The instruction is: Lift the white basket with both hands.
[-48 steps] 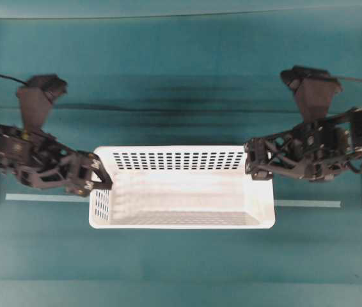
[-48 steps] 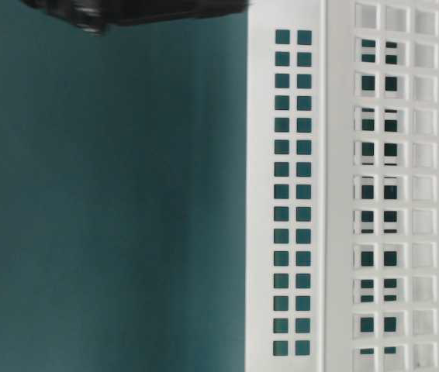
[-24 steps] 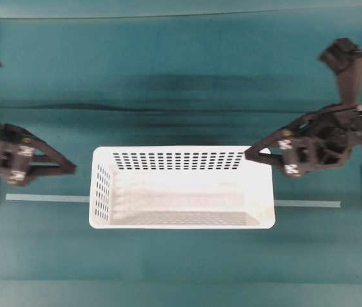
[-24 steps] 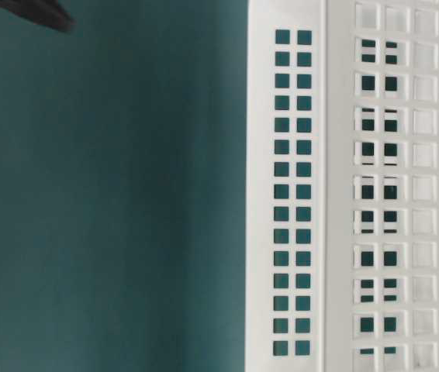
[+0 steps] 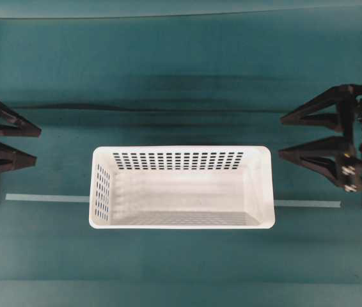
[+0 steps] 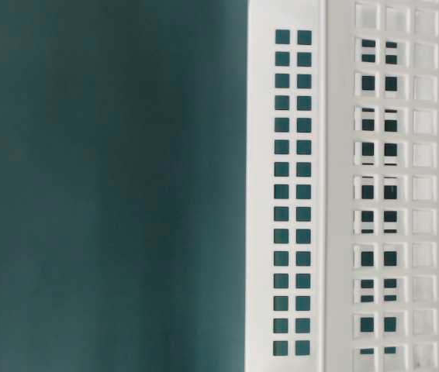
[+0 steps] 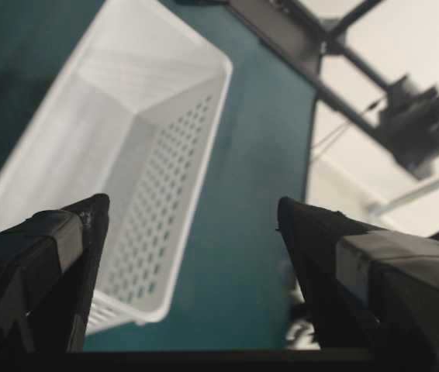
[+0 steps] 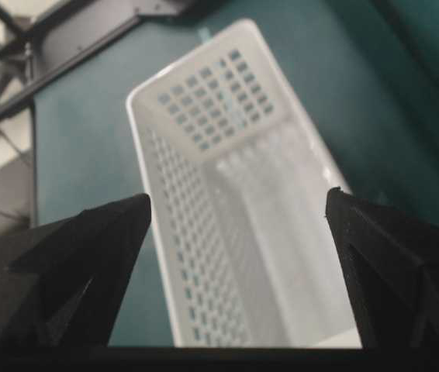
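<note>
Here the left gripper (image 5: 38, 145) gapes wide, empty, well apart from the white basket (image 5: 182, 187) off its left end. The right gripper (image 5: 280, 136) is equally spread and empty, near the basket's right end. The basket sits on the teal table (image 5: 181, 83).

basket (image 5: 182, 220) centre on table (image 5: 181, 77) | left gripper (image 5: 32, 145) far left | right gripper (image 5: 283, 136) far right
</note>
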Tool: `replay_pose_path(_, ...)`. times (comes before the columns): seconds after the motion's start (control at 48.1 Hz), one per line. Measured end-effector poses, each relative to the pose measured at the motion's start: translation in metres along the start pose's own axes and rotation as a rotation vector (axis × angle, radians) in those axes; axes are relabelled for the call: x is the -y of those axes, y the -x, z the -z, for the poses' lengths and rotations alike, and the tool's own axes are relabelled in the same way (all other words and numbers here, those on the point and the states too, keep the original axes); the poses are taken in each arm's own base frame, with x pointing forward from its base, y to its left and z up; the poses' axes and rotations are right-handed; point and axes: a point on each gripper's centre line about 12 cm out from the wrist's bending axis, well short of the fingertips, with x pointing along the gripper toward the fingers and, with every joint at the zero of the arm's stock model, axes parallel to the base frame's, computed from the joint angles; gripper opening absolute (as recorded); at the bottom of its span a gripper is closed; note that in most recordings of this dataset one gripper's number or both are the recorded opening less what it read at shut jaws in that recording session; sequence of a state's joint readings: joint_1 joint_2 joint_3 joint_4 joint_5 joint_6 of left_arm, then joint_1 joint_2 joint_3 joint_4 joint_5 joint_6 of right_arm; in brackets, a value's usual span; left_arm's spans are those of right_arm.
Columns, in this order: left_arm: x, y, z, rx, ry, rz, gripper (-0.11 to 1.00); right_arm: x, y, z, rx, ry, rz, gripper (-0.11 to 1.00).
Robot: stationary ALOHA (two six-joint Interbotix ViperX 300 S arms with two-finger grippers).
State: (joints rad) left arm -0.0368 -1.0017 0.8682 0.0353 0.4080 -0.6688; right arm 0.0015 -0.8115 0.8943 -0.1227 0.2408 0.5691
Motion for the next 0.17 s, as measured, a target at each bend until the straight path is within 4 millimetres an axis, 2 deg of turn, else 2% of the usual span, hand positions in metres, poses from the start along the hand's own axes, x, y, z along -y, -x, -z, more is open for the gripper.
replay_pose_path(0.166, 0.003, 0.009, -0.003, 0.027, -0.094, 0.021, 0.90, -0.004, 0.015, -0.006, 0.078, 0.066, -0.043, 0.97)
